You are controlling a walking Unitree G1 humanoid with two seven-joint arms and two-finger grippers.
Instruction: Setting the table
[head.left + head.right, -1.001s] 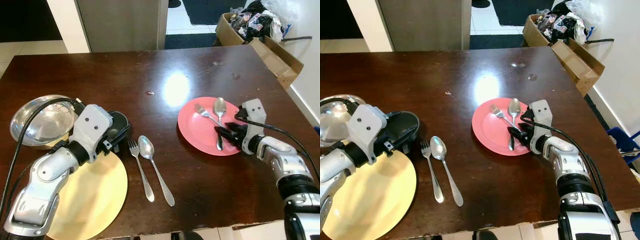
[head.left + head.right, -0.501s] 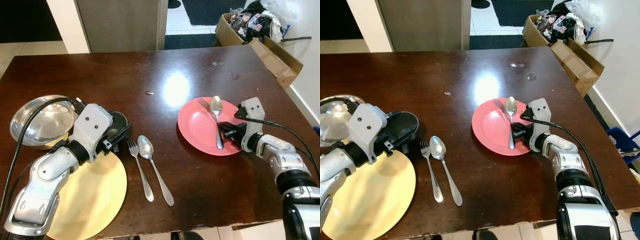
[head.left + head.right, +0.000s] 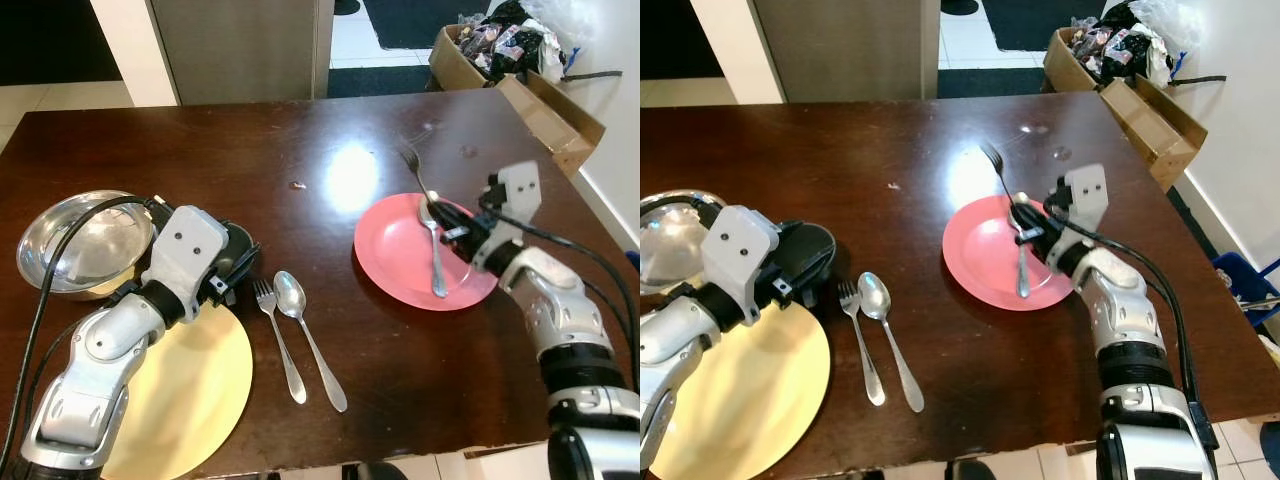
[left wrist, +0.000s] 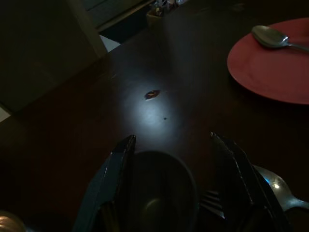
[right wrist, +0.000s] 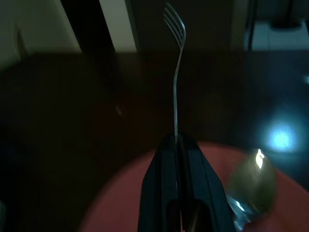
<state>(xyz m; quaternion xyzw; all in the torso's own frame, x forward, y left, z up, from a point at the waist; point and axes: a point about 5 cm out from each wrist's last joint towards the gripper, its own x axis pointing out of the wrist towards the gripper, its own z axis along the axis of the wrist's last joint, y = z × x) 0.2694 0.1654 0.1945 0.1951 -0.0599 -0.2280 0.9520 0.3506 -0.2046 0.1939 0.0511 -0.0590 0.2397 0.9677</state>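
Nearest the robot, the round pale yellow placemat point(image 3: 185, 400) hangs a bit over the table's front edge, w/ a steel fork point(image 3: 278, 338) and steel spoon point(image 3: 311, 336) side by side just right of it, so that setting looks mostly done. The left gripper point(image 3: 228, 268) sits at the mat's far edge, fingers spread wide around a small black bowl point(image 4: 157, 191) but prob not squeezing it yet. A shiny round metal bowl point(image 3: 80, 240) sits just behind that arm.

Further out, the right gripper point(image 5: 177, 145) is pinched tight on the handle of a second thin steel fork point(image 3: 998, 172), held up off the round pink plate point(image 3: 985, 255), tines up. Another steel spoon point(image 3: 433, 250) lies on the plate, so fork and spoon need placing beside it imo.

Plenty of bare dark wooden table point(image 3: 250, 140) beyond, but the plate is near the right edge, less room that side
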